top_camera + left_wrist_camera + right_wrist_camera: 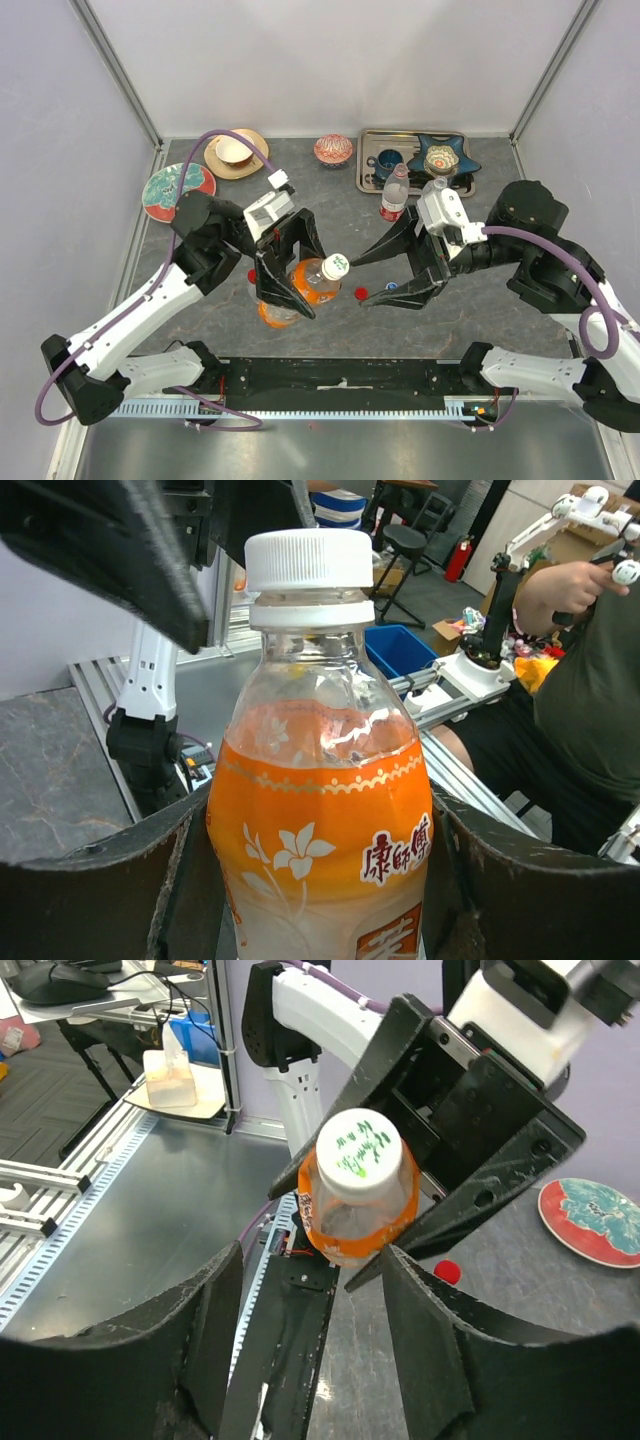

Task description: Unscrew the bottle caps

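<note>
A: So, status?
B: Orange bottle (312, 283) tilted over surface (340, 215) centre, clamped in left claw (303, 285); white cap (336, 265) on.
A: Right claw (360, 283)?
B: Wide, empty, at cap's 3 o'clock. Loose red cap (362, 293) suggests ≥1 done; clear bottle (394, 195) at 1 o'clock looks uncapped.

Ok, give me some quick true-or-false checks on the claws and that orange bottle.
1. The left claw grips the orange bottle. True.
2. The bottle's white cap is off. False: it sits on the neck.
3. The right claw is shut on that cap. False: it is open, just short of the cap.
4. A red cap lies on the table. True.
</note>
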You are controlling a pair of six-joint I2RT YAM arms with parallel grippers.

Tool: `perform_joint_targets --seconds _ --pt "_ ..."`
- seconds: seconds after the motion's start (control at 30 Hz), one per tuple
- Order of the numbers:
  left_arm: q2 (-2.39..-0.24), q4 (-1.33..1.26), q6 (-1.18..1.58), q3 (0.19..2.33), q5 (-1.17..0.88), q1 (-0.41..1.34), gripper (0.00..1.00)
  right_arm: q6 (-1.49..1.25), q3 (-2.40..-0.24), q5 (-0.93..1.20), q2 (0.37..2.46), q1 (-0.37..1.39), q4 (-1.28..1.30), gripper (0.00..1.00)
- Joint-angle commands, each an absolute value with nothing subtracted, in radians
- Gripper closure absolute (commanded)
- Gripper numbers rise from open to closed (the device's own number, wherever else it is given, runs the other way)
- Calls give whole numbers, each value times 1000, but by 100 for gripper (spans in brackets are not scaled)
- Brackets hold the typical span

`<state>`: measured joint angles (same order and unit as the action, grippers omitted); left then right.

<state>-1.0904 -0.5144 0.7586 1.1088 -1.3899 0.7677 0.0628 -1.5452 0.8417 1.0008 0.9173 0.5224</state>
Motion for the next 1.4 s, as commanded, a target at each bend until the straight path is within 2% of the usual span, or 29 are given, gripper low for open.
perform_joint_targets --seconds 0.0,0.1,0.2,0.23,0.27,0.4,0.57,0.77,1.03,1.37 --pt "-1069 -462 658 1158 -1385 764 60 9 -1578 787 977 920 516 34" --pt "-1068 -416 615 1158 -1373 765 60 -32 -1583 724 970 920 483 25" --pt "-1058 -220 453 1183 -1290 764 60 -110 -1569 521 945 920 410 17" --pt "-1055 -160 402 1201 -1241 764 61 -135 -1568 361 939 920 391 15" --pt "-1051 -47 350 1207 -1118 764 62 -153 -1568 283 928 920 365 14" --pt "-1034 81 160 1192 -760 770 59 -293 -1591 -36 946 920 365 13" --pt "-1020 115 2 1161 -297 854 58 -428 -1608 -144 1035 920 419 7" --pt "-1015 58 -84 1123 93 946 58 -502 -1566 -259 1090 922 397 7" --pt "-1034 41 -140 1114 178 997 58 -523 -1557 -305 1164 922 387 12" --pt "-1029 40 -146 1103 172 999 58 -526 -1542 -279 1184 920 356 30"
